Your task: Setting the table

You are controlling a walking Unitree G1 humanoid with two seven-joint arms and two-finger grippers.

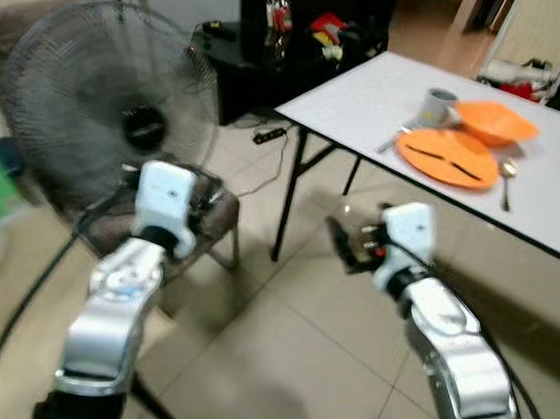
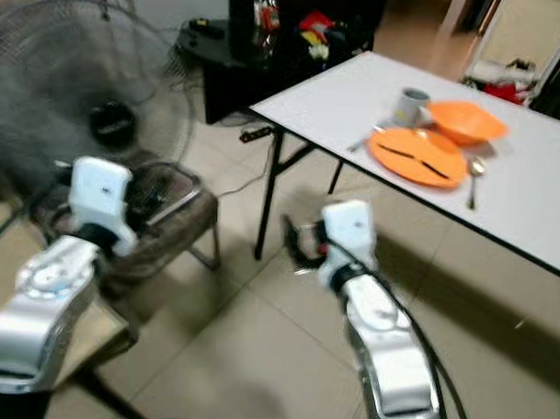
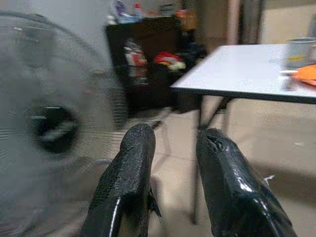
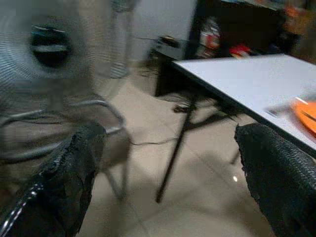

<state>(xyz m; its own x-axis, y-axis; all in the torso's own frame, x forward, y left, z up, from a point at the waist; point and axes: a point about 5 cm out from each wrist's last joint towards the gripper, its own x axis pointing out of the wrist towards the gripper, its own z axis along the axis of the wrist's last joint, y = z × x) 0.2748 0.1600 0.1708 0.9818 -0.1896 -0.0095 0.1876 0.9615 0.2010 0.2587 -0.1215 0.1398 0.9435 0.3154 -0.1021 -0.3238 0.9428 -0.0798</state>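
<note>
On table [image 1: 376, 93]: one plate [image 1: 446, 156] (orange), one bowl [image 1: 495, 122].

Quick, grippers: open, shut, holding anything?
Left gripper: fingers slightly apart, holding nothing.
Right gripper: open wide, holding nothing.

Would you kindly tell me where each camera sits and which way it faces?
Eye views: on the head, looking down past both silver arms at the white table and fan.
Left wrist view: along the left gripper, toward fan and table.
Right wrist view: along the wide-open right gripper, toward the chair and table.
All share the table.
</note>
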